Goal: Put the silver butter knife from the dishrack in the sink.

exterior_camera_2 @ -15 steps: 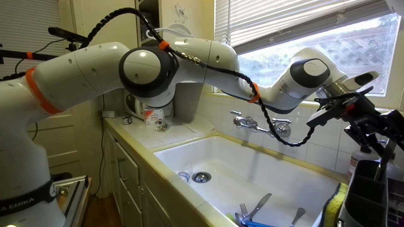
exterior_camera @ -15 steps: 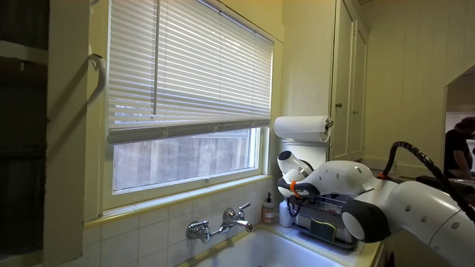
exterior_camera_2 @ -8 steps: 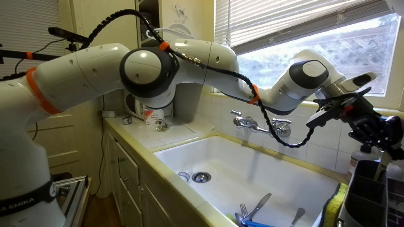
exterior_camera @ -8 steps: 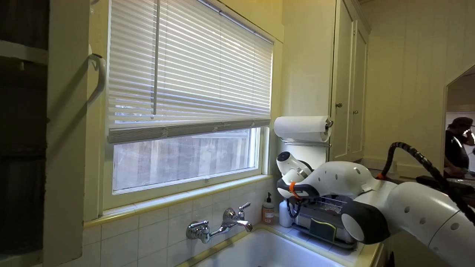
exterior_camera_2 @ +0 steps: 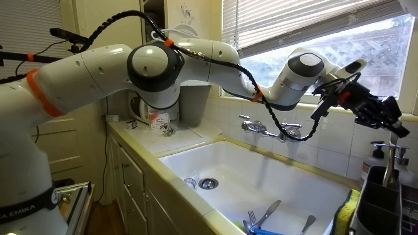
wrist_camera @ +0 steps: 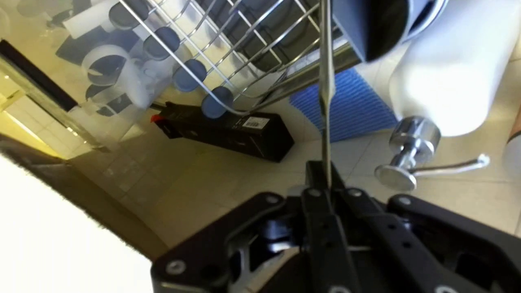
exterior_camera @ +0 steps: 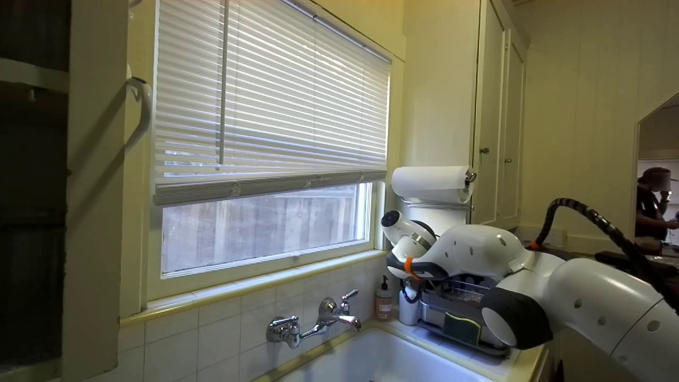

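The silver butter knife (exterior_camera_2: 390, 160) stands nearly upright, its upper end pinched by my gripper (exterior_camera_2: 400, 128) and its lower end still inside the grey dishrack's cutlery holder (exterior_camera_2: 377, 209). In the wrist view, the knife (wrist_camera: 327, 89) runs straight up from between the fingertips of my gripper (wrist_camera: 325, 175), which is shut on it. An exterior view shows the dishrack (exterior_camera: 461, 313) behind the arm; gripper and knife are hidden there. Beside the rack lies the pale sink (exterior_camera_2: 235, 163), seen partly in an exterior view as a white basin (exterior_camera: 366, 353).
A yellow sponge (exterior_camera_2: 347, 212) sits on the rack's sink side. Soap bottles (exterior_camera_2: 375, 160) stand behind the rack, one with a metal pump (wrist_camera: 411, 150). The chrome tap (exterior_camera_2: 271, 129) juts from the wall. Cutlery (exterior_camera_2: 266, 213) and a clear cup (exterior_camera_2: 192, 179) lie in the sink.
My gripper has shut on the knife. It has then risen and shifted left in the exterior view over the sink, drawing the knife partly up out of the holder.
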You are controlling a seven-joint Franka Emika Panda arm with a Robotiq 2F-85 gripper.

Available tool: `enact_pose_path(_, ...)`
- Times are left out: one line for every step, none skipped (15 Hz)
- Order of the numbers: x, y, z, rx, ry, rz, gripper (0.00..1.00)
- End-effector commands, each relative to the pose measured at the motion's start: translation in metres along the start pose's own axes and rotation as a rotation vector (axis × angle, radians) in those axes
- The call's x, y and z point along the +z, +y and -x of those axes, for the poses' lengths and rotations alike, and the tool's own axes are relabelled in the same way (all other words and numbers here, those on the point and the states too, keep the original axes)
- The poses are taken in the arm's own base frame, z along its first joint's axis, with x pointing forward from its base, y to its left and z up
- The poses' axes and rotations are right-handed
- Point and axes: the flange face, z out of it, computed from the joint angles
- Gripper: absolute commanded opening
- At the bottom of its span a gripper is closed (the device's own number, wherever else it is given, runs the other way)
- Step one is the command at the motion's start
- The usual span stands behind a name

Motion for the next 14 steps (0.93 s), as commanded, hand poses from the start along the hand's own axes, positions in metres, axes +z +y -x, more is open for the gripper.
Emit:
enact_pose_path(-0.038, 0.019, -0.019, 0.075, 0.046, 0.082, 0.01)
enact_pose_path(-0.051, 0.026, -0.026, 0.1, 0.062, 0.096, 0.01)
enact_pose_path(-0.064, 0.031, -0.033, 0.12, 0.082, 0.096, 0.01)
enact_pose_path(-0.076, 0.032, -0.038, 0.128, 0.1, 0.081, 0.01)
enact_pose_path(-0.09, 0.033, -0.043, 0.114, 0.112, 0.049, 0.01)
enact_pose_path(-0.103, 0.027, -0.047, 0.074, 0.124, -0.035, 0.01)
enact_pose_path(-0.117, 0.023, -0.05, 0.048, 0.139, -0.101, 0.01)
enact_pose_path(-0.128, 0.018, -0.052, 0.034, 0.148, -0.146, 0.01)
enact_pose_path(-0.138, 0.012, -0.051, 0.013, 0.151, -0.194, 0.01)
enact_pose_path(-0.145, 0.006, -0.049, -0.01, 0.15, -0.242, 0.01)
enact_pose_path(-0.147, -0.002, -0.044, -0.032, 0.144, -0.288, 0.01)
enact_pose_path(-0.149, -0.007, -0.038, -0.054, 0.136, -0.334, 0.01)
enact_pose_path(-0.142, -0.013, -0.031, -0.071, 0.125, -0.378, 0.01)
enact_pose_path(-0.133, -0.019, -0.023, -0.086, 0.114, -0.422, 0.01)
